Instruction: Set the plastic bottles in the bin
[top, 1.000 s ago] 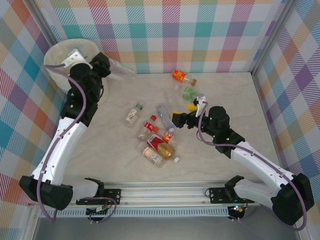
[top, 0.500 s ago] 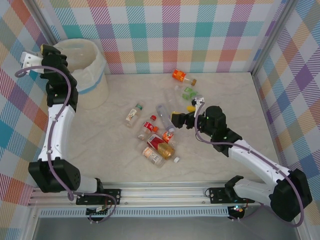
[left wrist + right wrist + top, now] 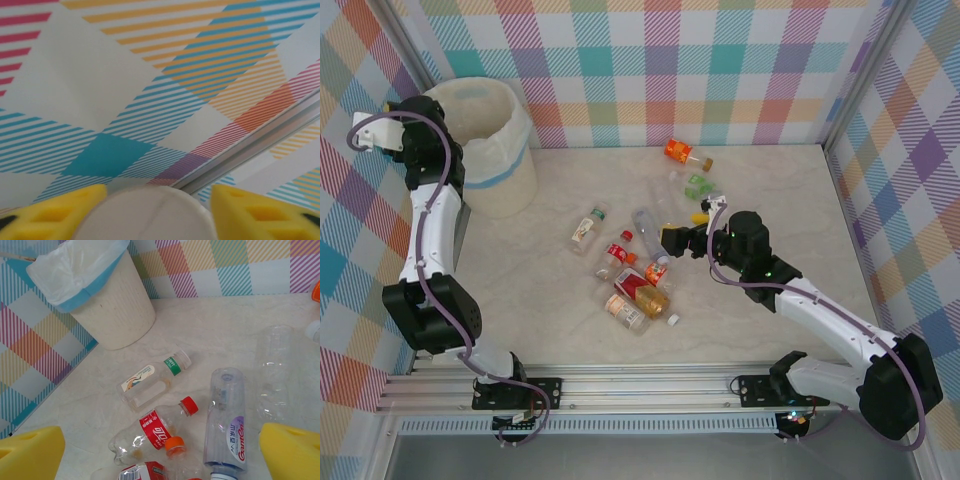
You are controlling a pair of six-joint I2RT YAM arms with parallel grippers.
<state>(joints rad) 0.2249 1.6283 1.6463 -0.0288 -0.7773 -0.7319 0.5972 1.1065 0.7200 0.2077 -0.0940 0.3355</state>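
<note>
A: Change over the last second?

B: All on the left. Bin (image 3: 505, 190) upright in the worktop's (image 3: 790, 200) far-left corner, bag-lined. Left arm (image 3: 425, 230) a second back draped across its mouth. Now swung clear to the bin's left, hard against the side wall (image 3: 350, 260), wrist camera staring at plaid.

A: Meaning for the task?

B: Reads like a drop-off just done or finishing, a guess only. Left gripper (image 3: 155, 195): fingers set apart, pale rounded thing filling the gap at the view's bottom edge. Can't tell what that is, nor whether gripped or let go.

A: Right side?

B: Hardly moved. Right gripper (image 3: 677, 239) spread as wide as possible, holding nothing, hovering over the pile mid-worktop.

A: Bottles relative to those fingers?

B: Plastic bottles (image 3: 635, 285) mostly lying flat mid-worktop, well apart from the bin, so plenty left to do. Through the right wrist: large clear bottle with the purple label (image 3: 226, 420) just ahead, between the fingers, nearer the right one. Red-label bottle (image 3: 150, 432) beside it, toward the left finger. Green-label bottle (image 3: 150, 382) further on, bin beyond that. Orange-label bottle (image 3: 682, 152) and small green bottle (image 3: 698, 184) out near the far edge, past the gripper. Likely next pick: the purple-label one, needing a fair drop, a tilt downward and a close.
</note>
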